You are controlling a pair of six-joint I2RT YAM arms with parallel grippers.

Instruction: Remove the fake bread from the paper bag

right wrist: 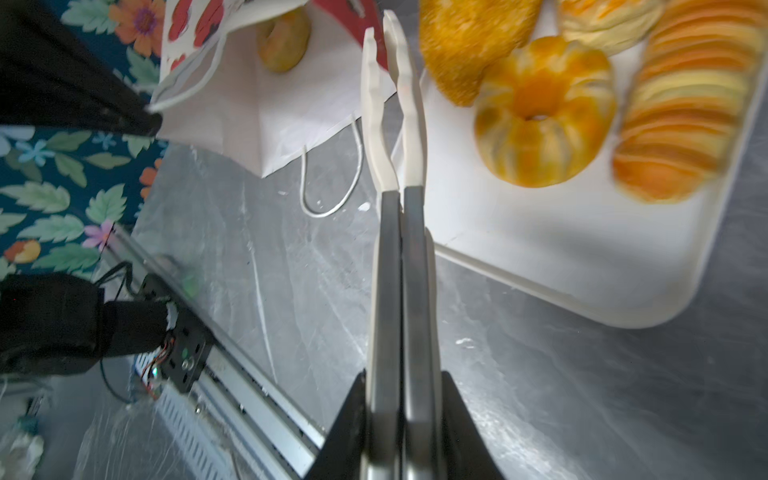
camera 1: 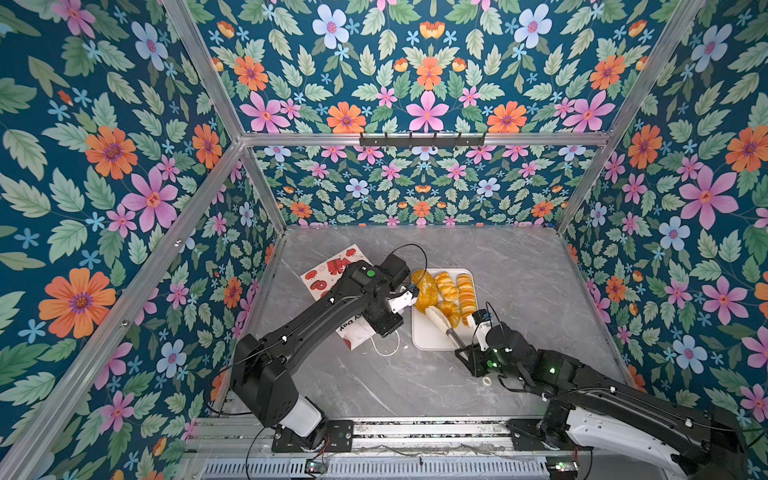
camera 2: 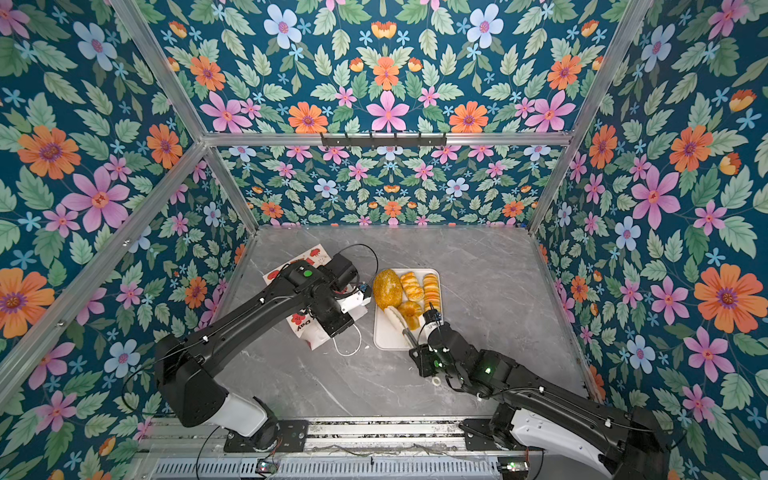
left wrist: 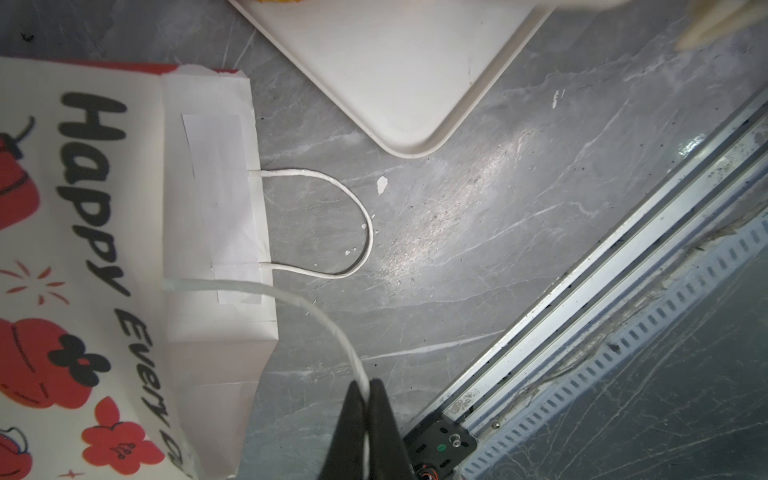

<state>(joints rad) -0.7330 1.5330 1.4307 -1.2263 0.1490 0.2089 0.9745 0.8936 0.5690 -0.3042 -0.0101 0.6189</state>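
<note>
Cord is what my left gripper [left wrist: 365,388] has: its black jaws are pressed fully together on one thin, twisted white handle [left wrist: 316,316] of the paper bag [left wrist: 83,249], and that handle runs in a lifted arc from the bag's rim to the pinch. The bag lies on its side on the grey, veined table [left wrist: 457,249], just beside the tray [left wrist: 395,83]; its smooth outer face carries red cartoon prints and black lettering, and the folded rim is plain white. The other handle [left wrist: 353,208] rests slack on the table in a loop. From my right wrist camera the mouth gapes, and one seeded bagel [right wrist: 284,41] sits inside on the white lining (dull brown, a little blurred). My right gripper [right wrist: 403,382] is clamped tight on the flat grey arms of a pair of tongs [right wrist: 401,249], whose white scalloped tips stand nearly together with nothing between them. On the matte white, round-cornered tray lie the pebbly seeded oval loaf [right wrist: 469,45], the glossy fluted ring [right wrist: 544,112], the long ridged loaf [right wrist: 685,108] and the twist [right wrist: 602,20].
</note>
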